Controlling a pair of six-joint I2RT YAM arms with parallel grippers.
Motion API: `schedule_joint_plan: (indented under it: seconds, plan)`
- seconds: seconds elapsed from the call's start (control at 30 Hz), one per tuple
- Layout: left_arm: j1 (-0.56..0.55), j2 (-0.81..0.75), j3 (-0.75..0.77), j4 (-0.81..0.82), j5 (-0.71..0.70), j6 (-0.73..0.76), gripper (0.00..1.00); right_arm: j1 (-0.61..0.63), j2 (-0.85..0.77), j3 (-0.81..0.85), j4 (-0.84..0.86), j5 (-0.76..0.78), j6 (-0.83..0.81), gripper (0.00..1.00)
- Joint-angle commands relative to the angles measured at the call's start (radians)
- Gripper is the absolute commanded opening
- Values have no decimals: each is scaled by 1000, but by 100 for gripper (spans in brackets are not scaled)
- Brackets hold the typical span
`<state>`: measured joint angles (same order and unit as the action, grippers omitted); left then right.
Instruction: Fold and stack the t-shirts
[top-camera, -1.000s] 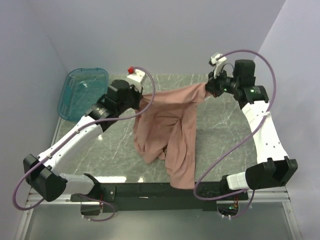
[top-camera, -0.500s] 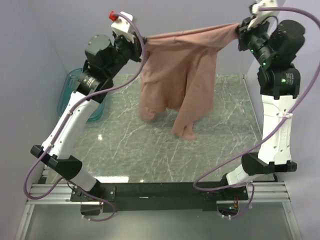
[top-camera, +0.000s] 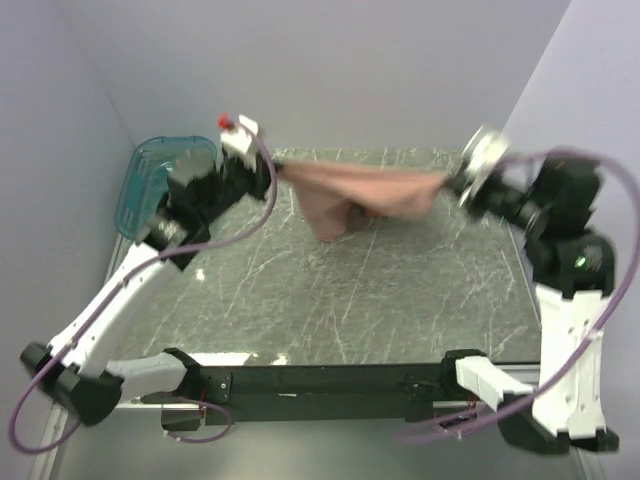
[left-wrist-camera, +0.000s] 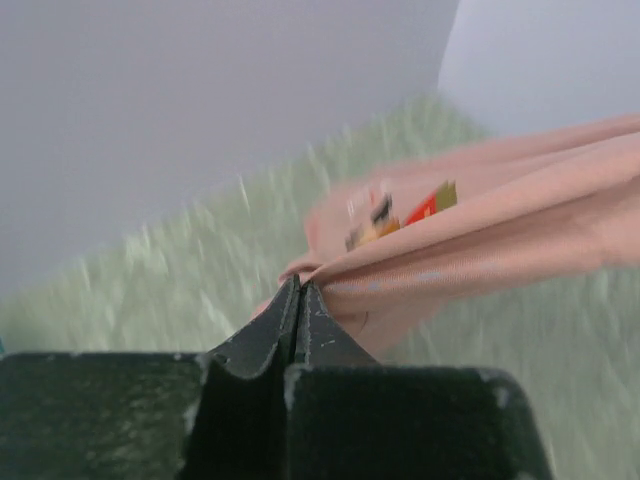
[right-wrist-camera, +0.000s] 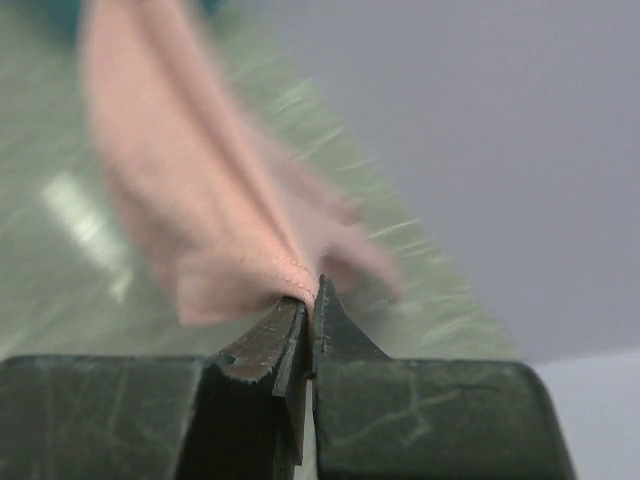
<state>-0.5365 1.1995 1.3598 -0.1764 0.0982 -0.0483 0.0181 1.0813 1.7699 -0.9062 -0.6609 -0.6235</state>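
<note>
From above, I hold one dusty-pink t-shirt (top-camera: 365, 190) stretched over the far tabletop (top-camera: 350, 300), near one teal bin (top-camera: 150, 185). Both my arms reach forward. My left hand (top-camera: 275, 165) and right hand (top-camera: 450, 185) grasp opposite ends.

Left wrist view: my left hand is clenched on a hem, with the printed figure (left-wrist-camera: 395, 212) showing.

Right wrist view: my right hand is clamped on a fold.

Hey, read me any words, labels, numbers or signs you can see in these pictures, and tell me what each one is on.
On the pink t-shirt, the chest print in the left wrist view: a small coloured figure with whitish marks beside it, too blurred to read.
On the teal bin and the table: no text visible.
Nothing can be quoted.
</note>
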Motion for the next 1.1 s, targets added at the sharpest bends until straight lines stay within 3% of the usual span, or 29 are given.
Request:
schedule_joint_plan:
  seconds: [0.0,0.07,0.17,0.37,0.8,1.07]
  plan:
    - [20,-124,-275,-31,37,-48,0,109,-142,-306,-304,-172,-365,0]
    - [21,-175,-420,-69,90,-114,0,224,-185,-485,-312,-146,-358,0]
    - [21,-192,-494,-142,204,-183,0,331,-216,-633,-309,-117,-349,0]
    - [21,-175,-490,-216,339,-223,0,463,-190,-750,-249,-66,-295,0]
    - [20,-138,-528,-235,399,-226,2,494,-136,-796,-157,32,-234,0]
    - [20,-133,-530,-238,388,-225,4,494,-147,-823,-132,60,-219,8]
